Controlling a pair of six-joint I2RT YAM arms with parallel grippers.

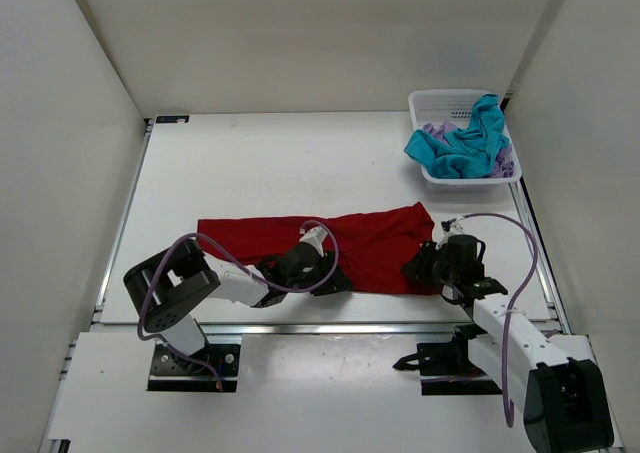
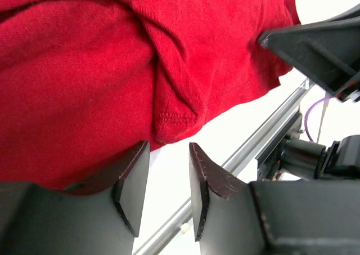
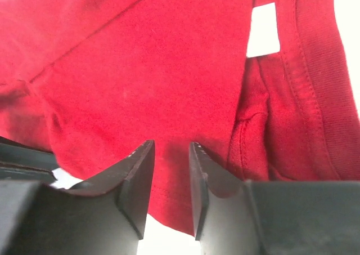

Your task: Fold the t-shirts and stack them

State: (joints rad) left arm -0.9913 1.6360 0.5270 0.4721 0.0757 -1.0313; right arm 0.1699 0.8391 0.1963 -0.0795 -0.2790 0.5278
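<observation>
The deep red t-shirt (image 1: 340, 235) lies spread in a wide band across the near half of the table. Its hem fills the left wrist view (image 2: 112, 69) and the right wrist view (image 3: 140, 69). My left gripper (image 1: 338, 279) sits low at the shirt's near edge; its jaws (image 2: 169, 148) are open, with only white table between them and the hem just ahead. My right gripper (image 1: 412, 269) is at the shirt's near right corner, open (image 3: 171, 145), with red cloth lying flat behind the gap. The teal-blue t-shirt (image 1: 462, 145) and the pale lavender t-shirt (image 1: 436, 131) lie crumpled in the basket.
The white mesh basket (image 1: 440, 101) stands at the far right corner of the table. A metal rail (image 2: 247, 153) runs along the table's near edge. White walls enclose the left, back and right sides. The right arm's dark housing (image 2: 315, 47) shows close to the left gripper.
</observation>
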